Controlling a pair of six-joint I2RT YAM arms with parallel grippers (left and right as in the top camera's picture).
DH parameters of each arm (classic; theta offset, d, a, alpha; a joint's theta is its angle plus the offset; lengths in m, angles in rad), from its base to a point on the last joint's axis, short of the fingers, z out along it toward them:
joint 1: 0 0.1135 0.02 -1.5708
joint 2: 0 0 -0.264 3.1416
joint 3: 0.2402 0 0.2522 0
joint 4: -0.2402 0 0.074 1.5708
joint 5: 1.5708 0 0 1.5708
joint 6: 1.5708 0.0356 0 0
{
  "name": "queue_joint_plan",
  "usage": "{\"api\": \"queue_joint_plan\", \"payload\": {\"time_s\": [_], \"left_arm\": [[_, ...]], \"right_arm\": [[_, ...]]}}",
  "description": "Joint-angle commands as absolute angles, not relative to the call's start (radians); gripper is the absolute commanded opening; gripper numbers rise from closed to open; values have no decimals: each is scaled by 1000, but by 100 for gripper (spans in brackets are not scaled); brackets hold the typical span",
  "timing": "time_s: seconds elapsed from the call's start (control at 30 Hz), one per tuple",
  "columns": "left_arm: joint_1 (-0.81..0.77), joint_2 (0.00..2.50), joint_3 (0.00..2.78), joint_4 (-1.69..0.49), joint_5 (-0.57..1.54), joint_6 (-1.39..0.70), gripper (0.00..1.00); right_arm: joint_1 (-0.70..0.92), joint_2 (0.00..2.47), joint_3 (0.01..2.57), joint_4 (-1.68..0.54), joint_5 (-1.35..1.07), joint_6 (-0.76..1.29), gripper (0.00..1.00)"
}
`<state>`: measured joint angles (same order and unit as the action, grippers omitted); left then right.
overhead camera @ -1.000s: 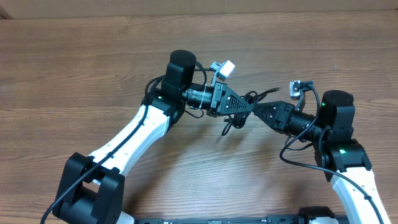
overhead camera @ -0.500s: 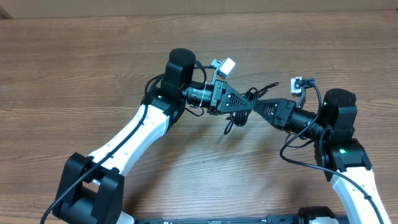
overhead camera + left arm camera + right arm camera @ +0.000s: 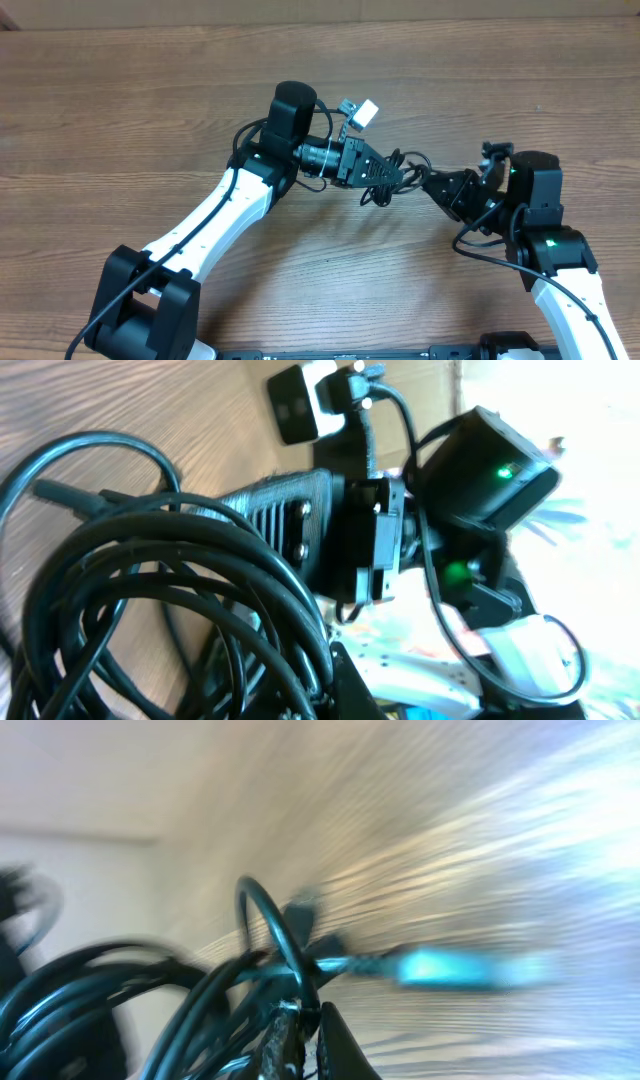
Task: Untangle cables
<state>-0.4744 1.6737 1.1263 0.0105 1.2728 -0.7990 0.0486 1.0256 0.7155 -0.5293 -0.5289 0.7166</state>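
The cables [image 3: 388,182] were far from sorted: they made one knotted bunch between the two arms, over the table [image 3: 150,90]. The left gripper [image 3: 397,173] was clenched on the bulk of the loops, and the right gripper [image 3: 424,180] was pinched shut on one looped strand (its wrist view was blurred). No cord lay free yet, so nearly all the separating seemed left to do.

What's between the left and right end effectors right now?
The bunched black cables fill that short gap, looped between the left end effector and the right end effector, both shut on them. The overhead view shows it best.
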Motion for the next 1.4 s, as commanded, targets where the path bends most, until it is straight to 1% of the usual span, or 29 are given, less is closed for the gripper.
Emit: {"api": "queue_joint_plan", "payload": {"time_s": [0.0, 0.17, 0.3, 0.37, 0.43, 0.53, 0.57, 0.63, 0.67, 0.73, 0.8, 0.9, 0.93, 1.0, 1.07, 1.2, 1.37], "left_arm": [[-450, 1655, 1136, -101, 1221, -600, 4], [-424, 1655, 1136, -287, 1106, -468, 4], [-405, 1655, 1136, -353, 1091, -425, 4], [-402, 1655, 1136, -355, 1087, -424, 4], [-402, 1655, 1136, -355, 1069, -430, 4], [-401, 1655, 1136, -355, 1058, -519, 4], [-401, 1655, 1136, -353, 1059, -566, 4], [-401, 1655, 1136, -351, 1064, -651, 4], [-401, 1655, 1136, -351, 1066, -683, 4], [-401, 1655, 1136, -350, 1070, -762, 4], [-402, 1655, 1136, -351, 1084, -814, 4], [-402, 1655, 1136, -350, 1113, -915, 4], [-401, 1655, 1136, -349, 1118, -947, 4], [-400, 1655, 1136, -337, 1119, -1019, 4], [-400, 1655, 1136, -331, 1119, -1089, 4], [-400, 1655, 1136, -332, 1118, -1104, 4], [-400, 1655, 1136, -332, 1116, -1100, 4]], "right_arm": [[46, 1023, 727, -572, -258, 698, 4], [45, 1023, 727, -607, -171, 699, 4], [45, 1023, 727, -630, -147, 694, 4], [45, 1023, 727, -633, -173, 665, 4], [46, 1023, 727, -629, -276, 590, 4], [46, 1024, 727, -628, -493, 432, 27], [46, 1024, 727, -632, -558, 385, 36], [46, 1024, 727, -638, -639, 327, 47], [46, 1024, 727, -638, -667, 314, 49], [46, 1024, 727, -629, -715, 310, 49], [46, 1024, 727, -616, -720, 354, 49], [46, 1024, 727, -607, -720, 476, 46], [46, 1024, 727, -608, -720, 502, 43], [46, 1024, 727, -608, -721, 527, 42], [48, 1024, 727, -607, -743, 467, 44], [74, 1024, 727, -614, -709, 275, 54], [101, 1024, 727, -590, -621, 253, 53]]}}
